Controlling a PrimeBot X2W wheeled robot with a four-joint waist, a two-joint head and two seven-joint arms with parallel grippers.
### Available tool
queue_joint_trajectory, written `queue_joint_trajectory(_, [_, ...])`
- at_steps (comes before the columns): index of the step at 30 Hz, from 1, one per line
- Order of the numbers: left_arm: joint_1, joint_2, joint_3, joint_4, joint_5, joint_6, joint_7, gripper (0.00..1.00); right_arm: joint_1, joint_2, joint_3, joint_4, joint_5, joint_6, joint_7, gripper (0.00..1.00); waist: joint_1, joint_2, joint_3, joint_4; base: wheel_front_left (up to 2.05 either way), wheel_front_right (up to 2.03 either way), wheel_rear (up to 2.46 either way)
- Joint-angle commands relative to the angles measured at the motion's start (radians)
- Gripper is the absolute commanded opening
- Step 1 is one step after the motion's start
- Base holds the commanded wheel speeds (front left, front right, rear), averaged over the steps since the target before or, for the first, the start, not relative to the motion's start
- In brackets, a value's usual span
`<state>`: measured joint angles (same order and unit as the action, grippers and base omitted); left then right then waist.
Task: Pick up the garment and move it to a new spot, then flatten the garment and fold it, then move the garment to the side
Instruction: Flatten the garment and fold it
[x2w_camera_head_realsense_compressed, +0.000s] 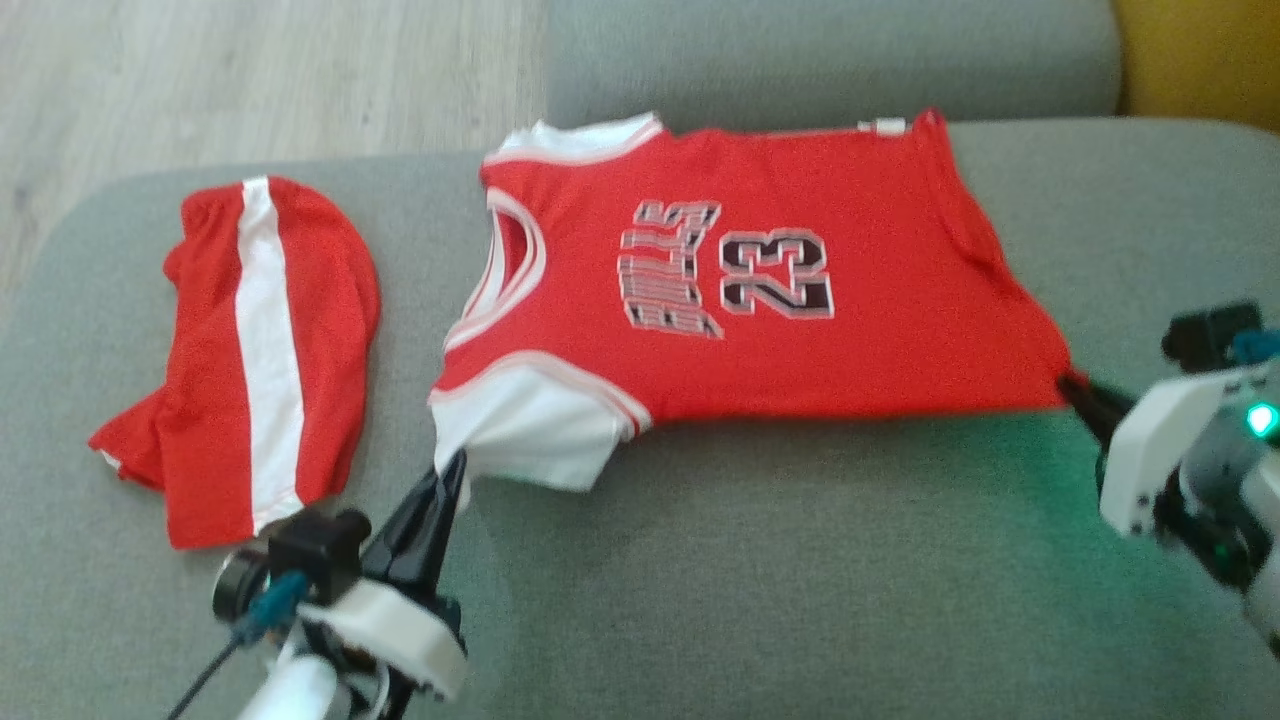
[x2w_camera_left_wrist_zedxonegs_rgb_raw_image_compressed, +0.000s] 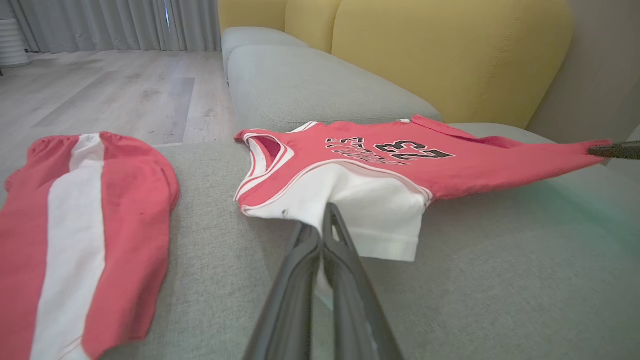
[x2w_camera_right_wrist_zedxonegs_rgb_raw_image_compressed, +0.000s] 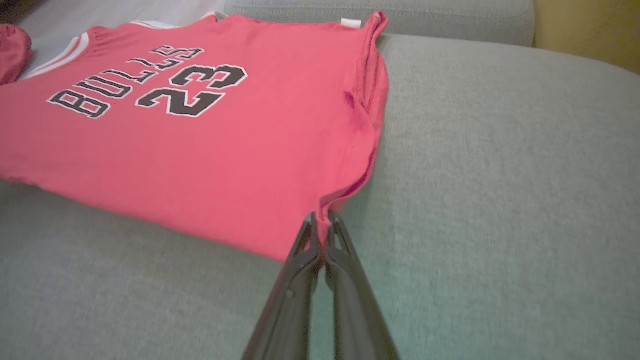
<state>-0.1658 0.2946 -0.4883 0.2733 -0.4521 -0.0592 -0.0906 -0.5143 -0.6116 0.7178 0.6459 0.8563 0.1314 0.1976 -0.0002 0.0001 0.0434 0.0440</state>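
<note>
As seen from the head, holds red jersey (x2w_camera_head_realsense_compressed: 800, 300) stretched on grey sofa seat (x2w_camera_head_realsense_compressed: 800, 580), with left end effector (x2w_camera_head_realsense_compressed: 455, 468) clamped on white sleeve (x2w_camera_head_realsense_compressed: 530, 430), right end effector (x2w_camera_head_realsense_compressed: 1076, 383) on hem corner (x2w_camera_head_realsense_compressed: 1045, 385). From left wrist, pinches sleeve, red shorts (x2w_camera_left_wrist_zedxonegs_rgb_raw_image_compressed: 90, 225) alongside. From right wrist, grips hem corner.

Across the chest of the red jersey (x2w_camera_right_wrist_zedxonegs_rgb_raw_image_compressed: 280, 165) two things can be read: the word "BULLS" (x2w_camera_right_wrist_zedxonegs_rgb_raw_image_compressed: 95, 92) in black block letters edged in white, and right beside it the number "23" (x2w_camera_right_wrist_zedxonegs_rgb_raw_image_compressed: 192, 87) in the same lettering. From the head view both lie turned on their side. A small white tag (x2w_camera_right_wrist_zedxonegs_rgb_raw_image_compressed: 351, 22) sits at the jersey's edge, too small to read.
</note>
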Motion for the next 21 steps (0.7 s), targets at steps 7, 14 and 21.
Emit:
queue_joint_trajectory(7, [0.086, 0.074, 0.035, -0.246, -0.023, 0.061, 0.085, 0.00, 0.077, -0.117, 0.032, -0.149, 0.067, -0.001, 0.029, 0.00, 0.0002, -0.0001, -0.038, -0.008, 0.00, 0.00, 0.00])
queue_joint_trajectory(14, [0.082, 0.095, 0.044, -0.311, -0.023, 0.083, 0.123, 0.00, 0.074, -0.116, 0.006, -0.178, 0.066, -0.001, 0.029, 0.00, 0.0002, -0.0001, -0.010, -0.025, 0.00, 0.00, 0.00])
queue_joint_trajectory(21, [-0.011, 0.103, 0.050, -0.285, -0.017, 0.068, 0.139, 0.00, 0.006, -0.100, -0.028, -0.181, 0.039, -0.001, 0.046, 0.00, 0.0002, -0.0001, 0.055, -0.034, 0.00, 0.00, 0.00])
